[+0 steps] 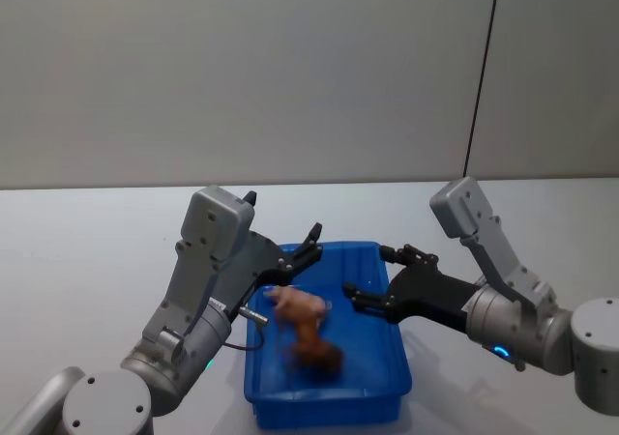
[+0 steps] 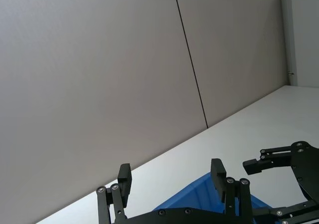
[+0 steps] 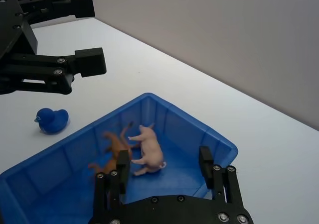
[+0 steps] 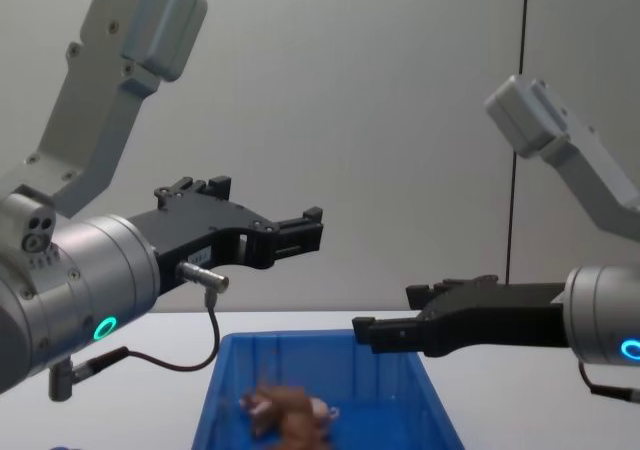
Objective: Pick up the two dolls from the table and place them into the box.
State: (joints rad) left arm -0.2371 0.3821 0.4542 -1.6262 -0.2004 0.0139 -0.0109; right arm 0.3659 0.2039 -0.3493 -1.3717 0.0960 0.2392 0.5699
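pink pig (image 3: 149, 152) and brown animal (image 3: 115, 145) lying inside blue box (image 3: 182, 130)

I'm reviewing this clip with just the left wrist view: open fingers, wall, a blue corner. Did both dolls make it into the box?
Observer: Yes. The pink pig lies inside the blue box.
Operator: And the brown one?
Observer: The brown animal lies in the box too, right beside the pig.
Operator: Where are the grippers?
Observer: The left gripper hovers open over the box's far-left corner, the right gripper open over its right side.
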